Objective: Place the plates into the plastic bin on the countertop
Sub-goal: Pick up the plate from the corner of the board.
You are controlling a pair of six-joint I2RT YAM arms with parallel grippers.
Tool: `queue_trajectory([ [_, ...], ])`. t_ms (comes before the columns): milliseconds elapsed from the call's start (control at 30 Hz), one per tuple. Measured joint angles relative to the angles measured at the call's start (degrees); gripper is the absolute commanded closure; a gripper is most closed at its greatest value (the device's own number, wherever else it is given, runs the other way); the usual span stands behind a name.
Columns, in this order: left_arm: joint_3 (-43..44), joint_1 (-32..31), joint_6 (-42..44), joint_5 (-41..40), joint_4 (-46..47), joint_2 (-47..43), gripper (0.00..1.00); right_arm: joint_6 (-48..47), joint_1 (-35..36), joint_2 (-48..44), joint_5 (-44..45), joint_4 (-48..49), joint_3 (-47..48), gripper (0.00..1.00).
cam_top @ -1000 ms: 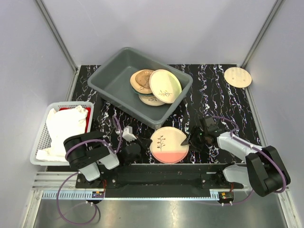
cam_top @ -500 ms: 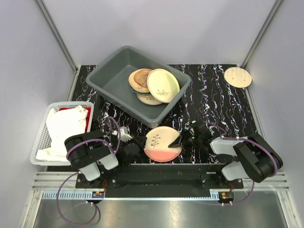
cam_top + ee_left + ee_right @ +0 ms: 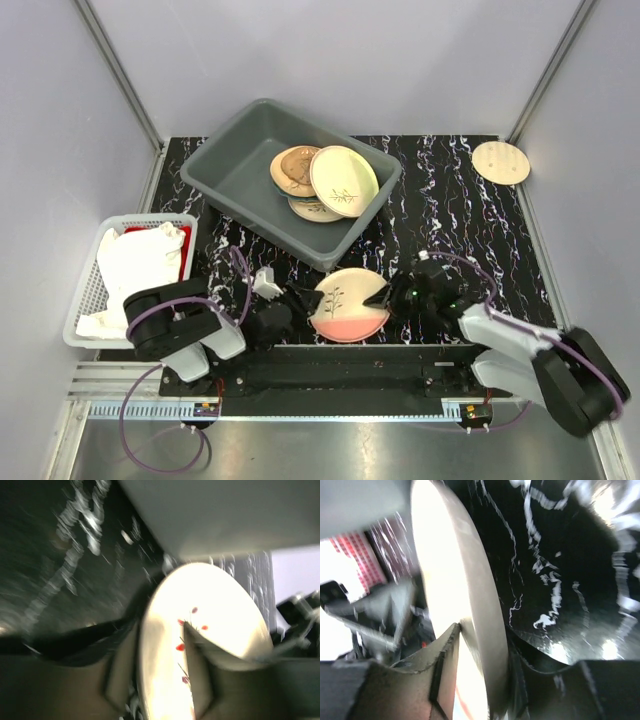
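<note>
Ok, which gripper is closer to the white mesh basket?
Left. The left gripper is at the cream-and-pink plate's left rim, on the side of the white mesh basket. The right gripper is at the plate's right rim, with the whole plate between.

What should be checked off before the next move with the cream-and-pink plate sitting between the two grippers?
1. Rim of the cream-and-pink round plate between the left gripper fingers: ok.
2. Same rim between the right gripper fingers: ok.
3. Right gripper clamped firmly: cannot tell, the view is blurred.
4. Left gripper let go: cannot tell.
5. Room in the large grey plastic bin: ok, its left half is bare and the stacked plates sit at its right end.
6. All plates binned: not ok, a pale round plate lies at the far right corner of the black veined countertop.
</note>
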Motion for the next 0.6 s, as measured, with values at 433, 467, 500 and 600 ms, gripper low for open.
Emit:
queue_trajectory([
  [433,1.6,-3.45,3.26,12.41,-28.48,-23.04,0.17,-4.66,0.33,-27.41,17.59,-27.54,4.92,1.0],
  [467,1.6,-3.45,3.65,12.37,-31.12,-25.09,0.15,-4.87,0.31,-27.12,17.75,-28.13,5.25,1.0],
  [500,1.6,-3.45,4.13,12.33,-33.53,-27.02,0.14,-5.38,0.31,-26.82,17.79,-28.59,5.84,1.0],
  [600,1.7,-3.45,6.32,12.11,-41.81,-33.9,0.07,-7.69,0.35,-25.83,18.64,-31.78,8.87,1.0],
])
